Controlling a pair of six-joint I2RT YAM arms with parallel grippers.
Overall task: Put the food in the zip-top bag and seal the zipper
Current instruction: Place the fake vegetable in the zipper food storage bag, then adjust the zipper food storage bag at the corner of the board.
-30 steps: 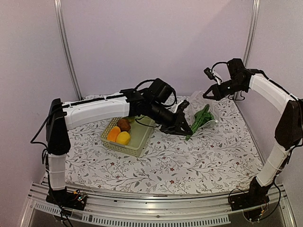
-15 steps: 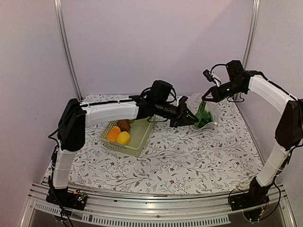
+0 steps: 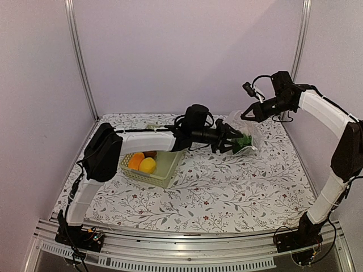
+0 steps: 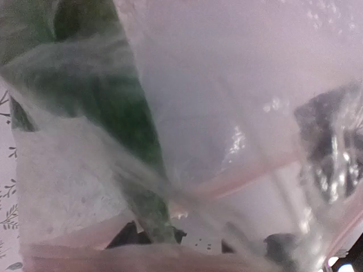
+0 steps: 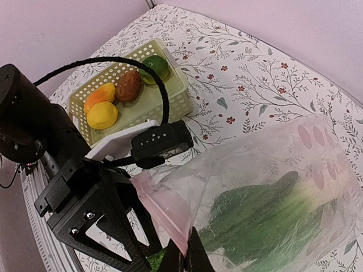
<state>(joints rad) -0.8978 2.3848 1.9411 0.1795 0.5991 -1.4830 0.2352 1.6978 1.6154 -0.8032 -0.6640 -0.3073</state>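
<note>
Right jaws pinch zip-top bag (image 5: pixel 283 153) — bok choy (image 5: pixel 264 218) inside

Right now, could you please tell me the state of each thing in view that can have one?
Zip-top bag: mouth open, held up by its edge.
Zipper: unsealed.
Bok choy: inside the bag.
Basket: holding orange piece, yellow piece, brown piece, yellow-green piece.
Left claw: at the bag's mouth; partly open.
Right claw: shut on the bag's zipper edge.
</note>
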